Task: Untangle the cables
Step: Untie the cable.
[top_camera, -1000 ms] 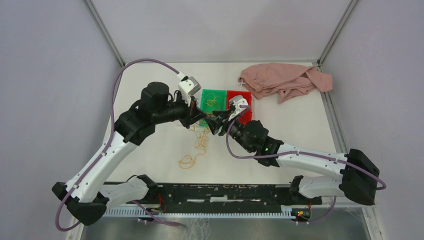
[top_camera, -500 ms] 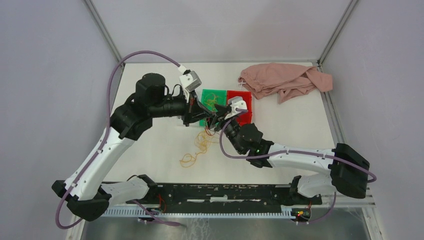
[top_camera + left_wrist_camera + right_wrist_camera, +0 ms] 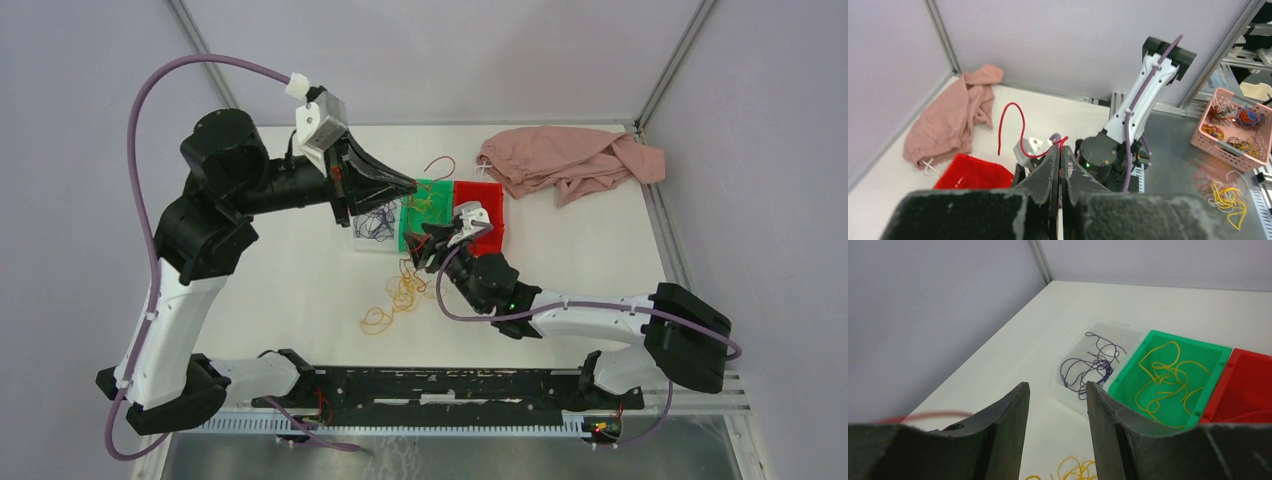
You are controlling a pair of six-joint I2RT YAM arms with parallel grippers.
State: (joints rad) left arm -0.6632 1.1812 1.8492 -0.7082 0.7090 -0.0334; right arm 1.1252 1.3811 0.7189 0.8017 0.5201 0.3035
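The left tool (image 3: 1060, 150) is gripping a red cable (image 3: 1007, 120) between its closed jaws, and the cable is looping up ahead of it. The right tool (image 3: 1057, 387) is standing half open, seemingly holding nothing. Yellow cables (image 3: 402, 293) are lying just beneath it on the bench (image 3: 300, 290), and purple cables (image 3: 1088, 367) are lying ahead of it in a clear tray (image 3: 1125, 332)

I work on a flat white desk (image 3: 300, 280) with a matte top. Plain pale lilac-grey panels close it on three sides: a left wall (image 3: 90, 150), a far wall (image 3: 430, 50) and a right wall (image 3: 770, 150). At each far corner of the desk a slim aluminium post (image 3: 205, 60) (image 3: 678, 60) rises between two walls. Beyond the near edge lies a grey brushed metal sheet (image 3: 450, 462). The light is soft and even, and it gives only faint shadows on the desk.
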